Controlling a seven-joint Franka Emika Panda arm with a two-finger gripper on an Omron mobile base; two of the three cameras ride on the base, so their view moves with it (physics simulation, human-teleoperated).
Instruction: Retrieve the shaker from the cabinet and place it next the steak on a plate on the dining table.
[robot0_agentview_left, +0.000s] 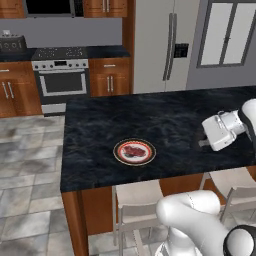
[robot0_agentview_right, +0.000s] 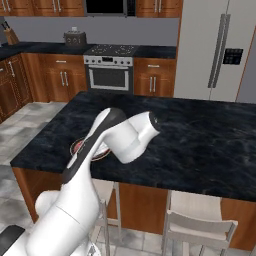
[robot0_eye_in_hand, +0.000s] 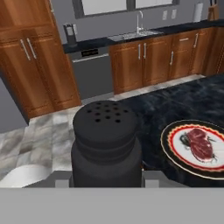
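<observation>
The gripper (robot0_eye_in_hand: 106, 177) clamps the shaker (robot0_eye_in_hand: 106, 146) at the hand view's lower centre, where lowering too near the plate (robot0_eye_in_hand: 173, 151) risks tipping it onto the steak (robot0_eye_in_hand: 199, 143).

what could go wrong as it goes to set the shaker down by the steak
1. The shaker sits between the fingers with the plate off to one side; lowering here would leave it on the bare dining table, apart from the steak.
2. Swinging across low could knock the plate's rim or land the shaker on the meat.
3. Its tall shape could tip if released tilted.
</observation>
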